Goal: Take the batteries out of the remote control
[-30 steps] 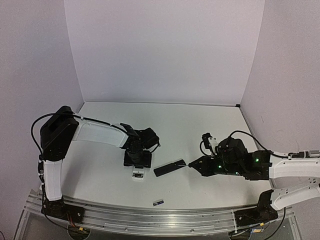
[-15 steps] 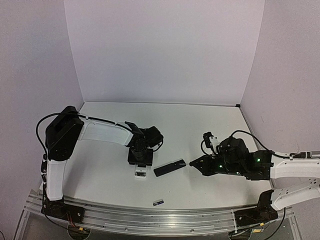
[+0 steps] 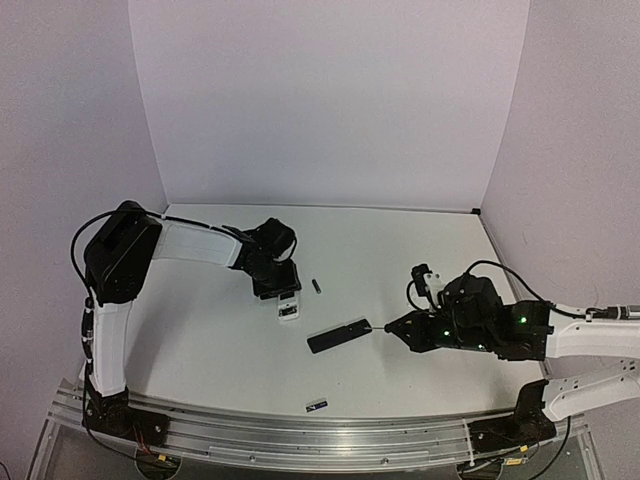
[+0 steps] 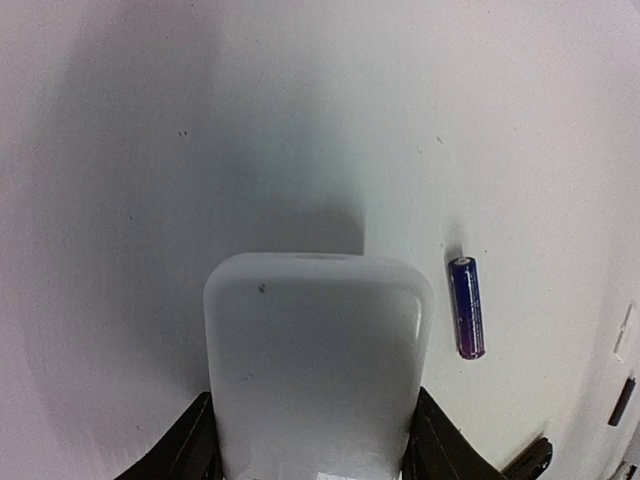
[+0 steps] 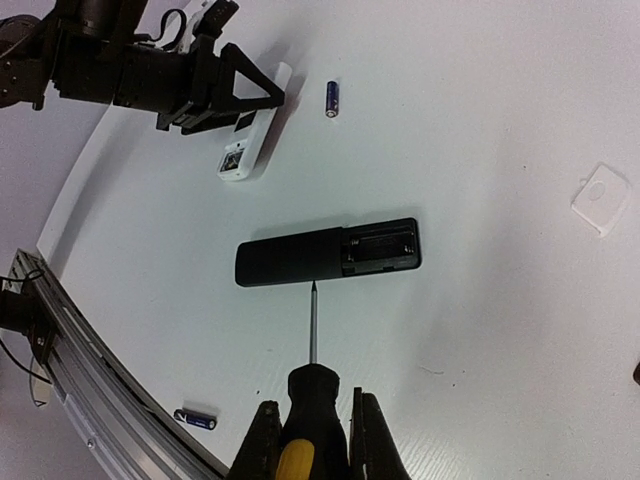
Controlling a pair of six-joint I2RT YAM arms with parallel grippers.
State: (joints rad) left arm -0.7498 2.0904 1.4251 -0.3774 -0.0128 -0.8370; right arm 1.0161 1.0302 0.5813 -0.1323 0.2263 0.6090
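Note:
My left gripper (image 3: pixel 278 288) (image 4: pixel 312 445) is shut on a white remote (image 3: pixel 288 306) (image 4: pixel 318 360) and holds it low over the table at the back left. One dark blue battery (image 3: pixel 316 285) (image 4: pixel 467 306) lies on the table just right of it. It also shows in the right wrist view (image 5: pixel 333 99). Another battery (image 3: pixel 317 405) (image 5: pixel 196 417) lies near the front edge. A black remote (image 3: pixel 338 335) (image 5: pixel 328 253) lies in the middle with its battery bay (image 5: pixel 381 246) open. My right gripper (image 3: pixel 405 328) (image 5: pixel 312 440) is shut on a yellow-and-black screwdriver (image 5: pixel 312 400), its tip at the black remote's edge.
A small flat white piece (image 5: pixel 600 198) lies on the table behind the black remote. The metal rail (image 3: pixel 300 430) runs along the near table edge. Grey walls close the back and both sides.
My left gripper has carried the white remote away from the table's middle towards the back. A battery now lies beside it. The right gripper and screwdriver have barely moved.

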